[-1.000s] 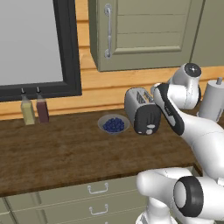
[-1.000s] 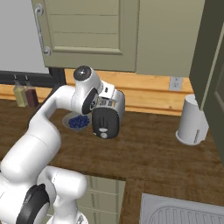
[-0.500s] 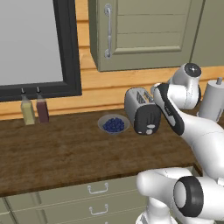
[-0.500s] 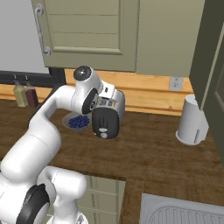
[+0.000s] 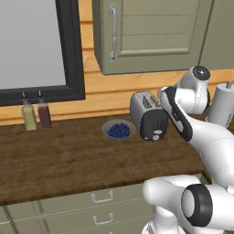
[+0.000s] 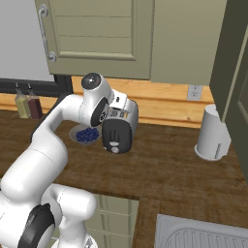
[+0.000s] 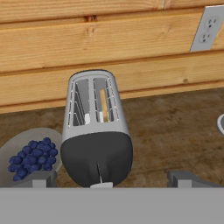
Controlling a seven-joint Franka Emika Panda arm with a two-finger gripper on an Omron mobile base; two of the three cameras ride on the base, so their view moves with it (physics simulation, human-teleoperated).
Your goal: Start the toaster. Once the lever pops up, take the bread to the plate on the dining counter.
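The toaster [image 7: 96, 131] stands on the wood worktop, silver with a black end face [image 6: 116, 135] turned toward me. A tan slice of bread [image 7: 103, 107] sits upright in its right slot. The pale lever [image 7: 101, 185] shows at the bottom of the black face. My gripper [image 7: 111, 180] hangs open just above and in front of the toaster, its two fingertips [image 7: 40, 178] spread wider than the black end, touching nothing. In the base views my hand hovers close over the toaster [image 5: 148, 118]. The plate and the dining counter are out of view.
A small bowl of blue berries [image 5: 119, 130] sits just left of the toaster. Two bottles [image 5: 36, 114] stand at the back left under the window. A white cylinder [image 6: 211, 133] stands to the right. A wall outlet [image 7: 204, 28] is behind; cabinets hang overhead.
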